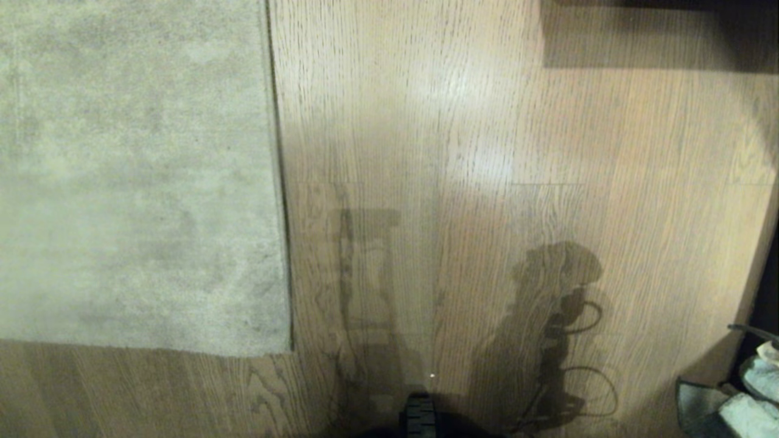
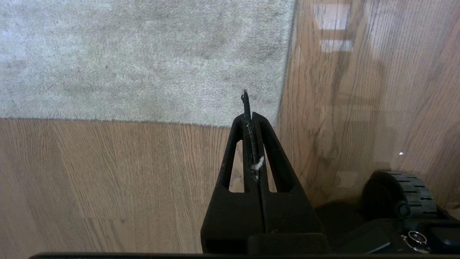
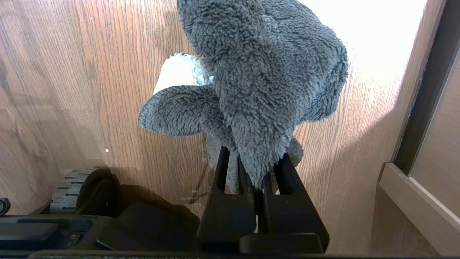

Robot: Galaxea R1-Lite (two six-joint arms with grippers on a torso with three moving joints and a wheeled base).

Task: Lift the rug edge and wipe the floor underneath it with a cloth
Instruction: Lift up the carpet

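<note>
— So, where are we?
— My right gripper [image 3: 257,169] is clamped on the cloth [image 3: 258,79], over floor [image 1: 517,152] right of the rug edge [image 1: 277,182]. Left gripper [image 2: 251,118] is pinched shut, empty, near the corner.
— Risks?
— I'd say closed jaws skating off that flat edge, or the cloth slipping.

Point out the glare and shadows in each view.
Head view: a pale sheen on the floor, and the robot's dark shadows fall beside the rug edge. Left wrist view: window glare on the planks, past the shut left claw. Right wrist view: a washed-out bright patch behind the cloth in the right claw.
</note>
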